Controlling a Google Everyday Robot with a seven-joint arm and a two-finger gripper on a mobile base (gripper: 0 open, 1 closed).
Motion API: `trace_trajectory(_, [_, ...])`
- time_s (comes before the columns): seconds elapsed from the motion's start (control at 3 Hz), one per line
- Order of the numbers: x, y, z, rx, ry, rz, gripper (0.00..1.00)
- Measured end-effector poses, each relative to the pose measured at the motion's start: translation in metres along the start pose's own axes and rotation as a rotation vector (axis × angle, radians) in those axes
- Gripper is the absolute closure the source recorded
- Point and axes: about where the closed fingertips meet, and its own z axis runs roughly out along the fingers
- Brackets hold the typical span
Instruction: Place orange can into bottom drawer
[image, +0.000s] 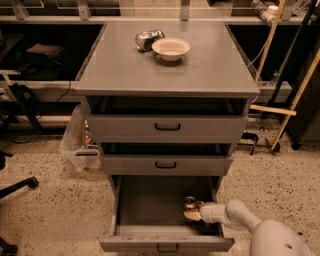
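Note:
The bottom drawer (145, 202) of the grey cabinet is pulled open. The orange can (189, 203) stands inside it near the right side, upright on the drawer floor. My gripper (193, 215) reaches into the drawer from the lower right on a white arm, its tip at the can. It is closed on the can.
On the cabinet top (210, 65) lie a green and silver can (149, 39) and a pale bowl (171, 48). The two upper drawers (167, 127) stand slightly open. A plastic bin (77, 142) stands left of the cabinet, wooden poles (295, 100) lean at the right.

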Motion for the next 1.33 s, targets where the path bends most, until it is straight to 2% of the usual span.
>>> trace_trajectory(0.33, [0.0, 0.0, 0.0, 0.0, 0.0, 0.0, 0.81])
trace_trajectory(1.33, [0.0, 0.0001, 0.0001, 0.0, 0.0, 0.0, 0.12])
